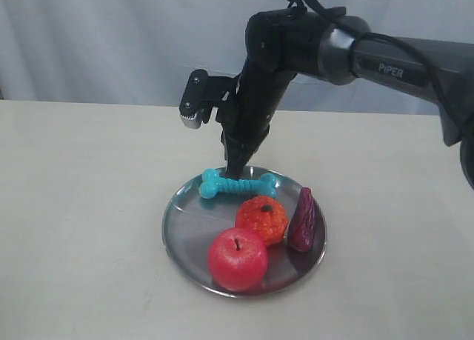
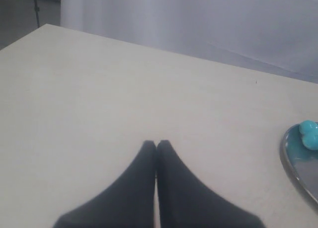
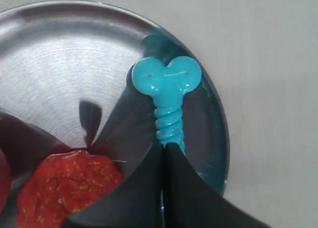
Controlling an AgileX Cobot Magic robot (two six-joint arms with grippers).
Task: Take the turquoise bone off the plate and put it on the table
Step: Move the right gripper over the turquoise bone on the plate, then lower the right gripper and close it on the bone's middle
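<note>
So the only writing I can make out is "PiPER" [image 1: 390, 70] in pale letters on the dark forearm of the right arm, nothing else readable anywhere. The right gripper [image 1: 235, 170] is pointed down at the middle of the turquoise bone [image 1: 238, 184]. In the right wrist view its two dark fingers are pressed together with just a hairline slit between them, so they're closed and not wrapped around anything. The tips sit right over the ribbed shaft, and a sliver of turquoise shows through the slit. Can't tell if they actually touch it. The bone lies flat on the plate [image 1: 174, 229], along the far rim, with one knobbed end poking out past the fingertips. Sharing the shiny silver plate are a red apple [image 1: 237, 258] at the near edge, a red, lumpy, tomato-like thing just behind it and a dark purplish lumpy thing [image 1: 302, 220] beside that. The left gripper [image 2: 156, 143] is also closed with nothing in it, over bare table [image 1: 81, 207], with the plate's edge off to one side.
</note>
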